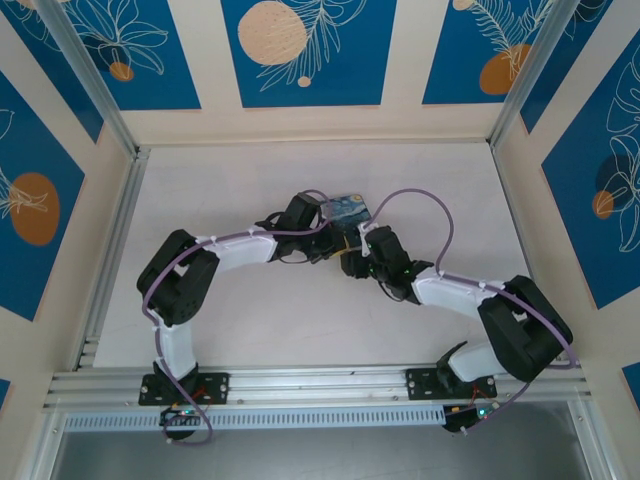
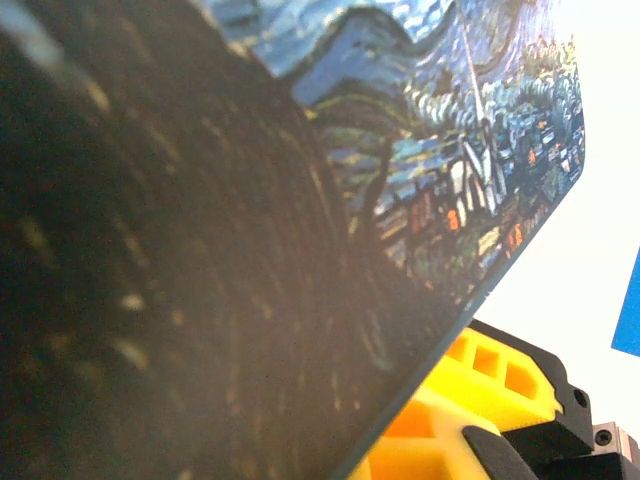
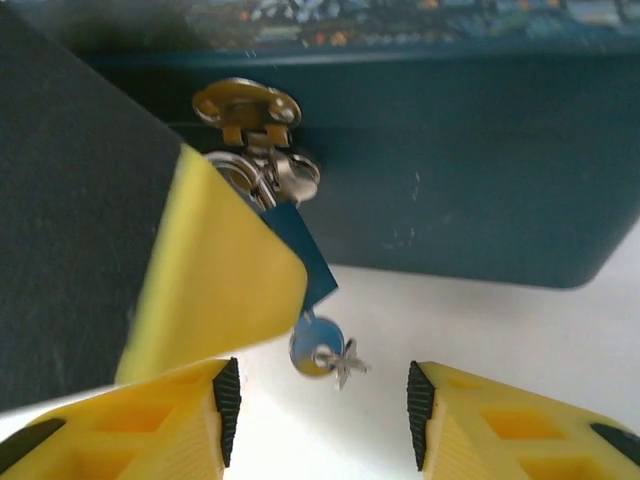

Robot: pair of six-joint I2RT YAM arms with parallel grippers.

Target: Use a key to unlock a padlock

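Looking along the right claw [image 3: 322,400], jaws apart and empty, we find the key [image 3: 316,348] dead ahead hanging from the blue box's clasp, just beside the padlock [image 3: 450,170]. Our left claw [image 1: 312,218] is closed at the padlock's left end.

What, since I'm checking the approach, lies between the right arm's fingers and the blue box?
In the right wrist view, a small key and a blue tag lie between the open fingers and the box.
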